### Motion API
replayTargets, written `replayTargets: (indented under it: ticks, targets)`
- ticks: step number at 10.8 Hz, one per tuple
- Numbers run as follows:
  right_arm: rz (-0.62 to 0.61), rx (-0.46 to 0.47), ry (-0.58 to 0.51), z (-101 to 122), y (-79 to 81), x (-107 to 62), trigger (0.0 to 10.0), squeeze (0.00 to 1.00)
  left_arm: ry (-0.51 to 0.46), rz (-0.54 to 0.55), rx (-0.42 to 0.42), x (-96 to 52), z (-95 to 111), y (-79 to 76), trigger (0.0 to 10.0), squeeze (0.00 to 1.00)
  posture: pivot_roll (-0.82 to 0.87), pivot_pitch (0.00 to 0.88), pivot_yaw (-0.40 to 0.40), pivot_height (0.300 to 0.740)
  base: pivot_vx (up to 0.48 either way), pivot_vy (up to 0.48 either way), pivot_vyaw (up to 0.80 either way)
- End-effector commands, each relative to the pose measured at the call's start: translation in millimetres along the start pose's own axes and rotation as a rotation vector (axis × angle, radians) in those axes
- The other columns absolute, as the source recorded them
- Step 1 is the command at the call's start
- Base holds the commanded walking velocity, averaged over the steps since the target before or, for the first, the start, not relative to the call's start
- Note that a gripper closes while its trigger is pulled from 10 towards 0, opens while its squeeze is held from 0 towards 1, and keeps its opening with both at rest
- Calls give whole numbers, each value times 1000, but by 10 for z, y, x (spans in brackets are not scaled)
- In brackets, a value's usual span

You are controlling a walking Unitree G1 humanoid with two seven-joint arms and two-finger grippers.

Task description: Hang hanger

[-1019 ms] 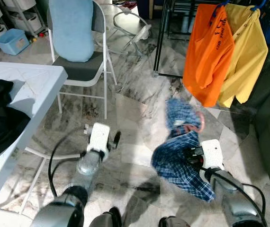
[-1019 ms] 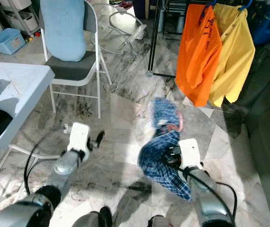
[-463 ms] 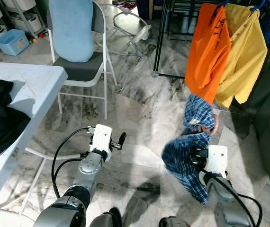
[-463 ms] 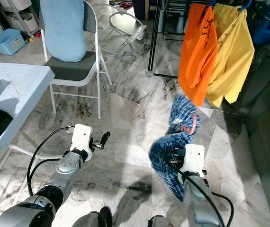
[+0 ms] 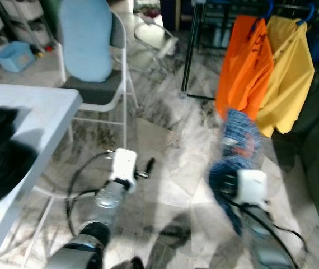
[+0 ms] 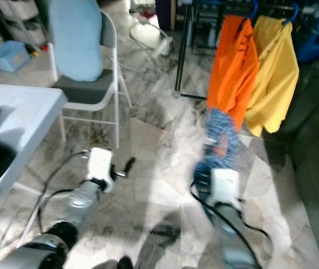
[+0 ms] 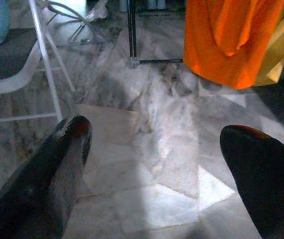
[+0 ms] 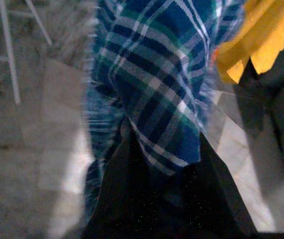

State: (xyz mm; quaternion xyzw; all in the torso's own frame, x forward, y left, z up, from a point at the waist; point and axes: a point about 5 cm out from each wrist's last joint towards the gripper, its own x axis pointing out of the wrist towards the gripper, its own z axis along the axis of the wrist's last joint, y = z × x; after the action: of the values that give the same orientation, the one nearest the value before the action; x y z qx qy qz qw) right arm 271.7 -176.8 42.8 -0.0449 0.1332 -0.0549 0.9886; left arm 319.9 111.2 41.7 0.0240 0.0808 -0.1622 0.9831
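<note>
Left eye view, blurred: the right tool (image 5: 239, 168) is raised over the marble floor (image 5: 170, 185), clamped on a blue plaid shirt (image 5: 235, 140) with a reddish hanger (image 5: 243, 150) showing in its folds. The shirt hangs just below the hem of an orange shirt (image 5: 243, 61), which shares a black rack (image 5: 190, 50) with a yellow shirt (image 5: 287, 67) beside it. The right wrist view has plaid cloth (image 8: 157, 84) bunched between the dark fingers. The left tool (image 7: 152, 164) hovers low over the floor, fingers wide apart, holding nothing. A folding chair (image 5: 95, 73) stands beyond the white tabletop (image 5: 31, 129), with dark clothing (image 5: 0, 145) on it.
</note>
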Motion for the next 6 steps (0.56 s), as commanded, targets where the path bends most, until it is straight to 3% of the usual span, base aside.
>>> replayTargets:
  ticks: [1, 6]
  targets:
    - [-47, 15, 5, -14, -104, -5, 10000, 0, 0, -36, -14, 22, 8, -93, 10000, 0, -291, 81, 75, 740, 454, 0, 0]
    - [2, 8, 15, -38, -65, 6, 10000, 0, 8, -62, -39, 36, -8, -204, 10000, 0, -291, 67, 64, 740, 455, 0, 0]
